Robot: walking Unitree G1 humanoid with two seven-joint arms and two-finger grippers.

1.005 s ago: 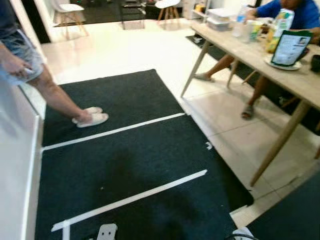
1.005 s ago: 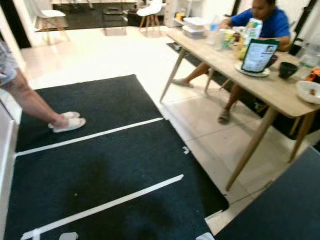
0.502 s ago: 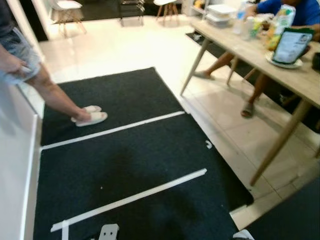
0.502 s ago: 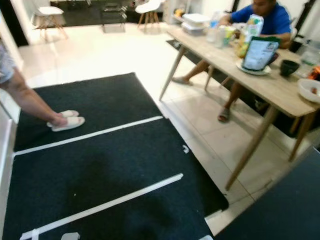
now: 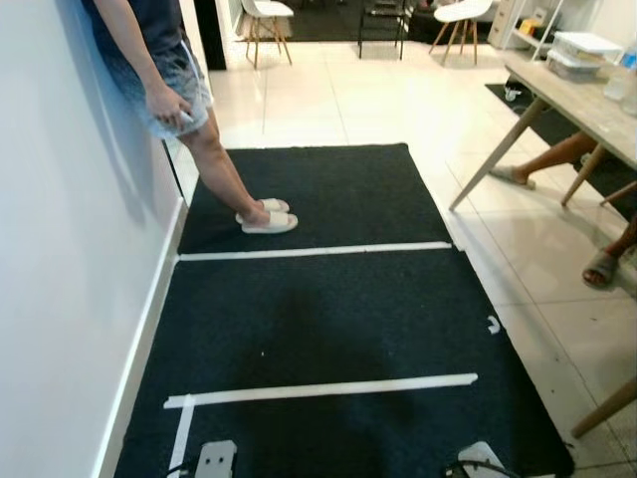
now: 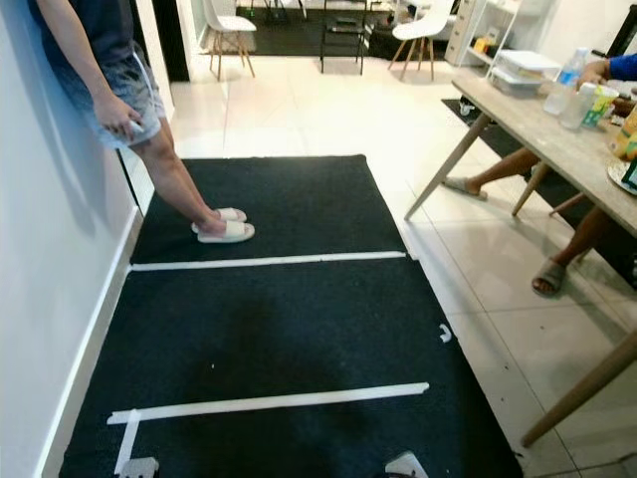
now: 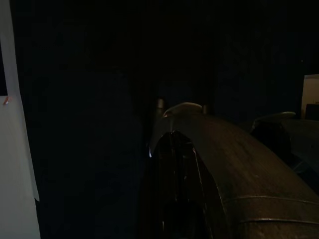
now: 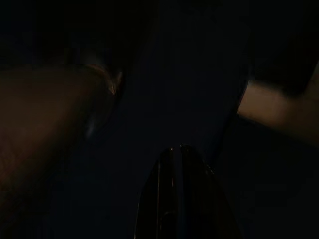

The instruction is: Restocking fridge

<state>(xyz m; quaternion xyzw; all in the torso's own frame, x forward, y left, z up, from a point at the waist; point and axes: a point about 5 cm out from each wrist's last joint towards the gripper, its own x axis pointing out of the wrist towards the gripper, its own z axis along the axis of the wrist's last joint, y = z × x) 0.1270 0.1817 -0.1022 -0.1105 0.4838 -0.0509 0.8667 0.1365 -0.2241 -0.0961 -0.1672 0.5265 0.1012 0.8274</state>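
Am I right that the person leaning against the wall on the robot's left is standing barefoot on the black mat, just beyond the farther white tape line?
Not quite: the person is not barefoot but wears white slippers, as the right eye view shows. The rest holds: they lean against the wall on the robot's left and stand on the black mat, just beyond the farther white tape line.

Two pale grey parts of the robot's arms with small dark screw holes are seen below. A glossy black finger (image 7: pixel 174 164) is dimly made out.
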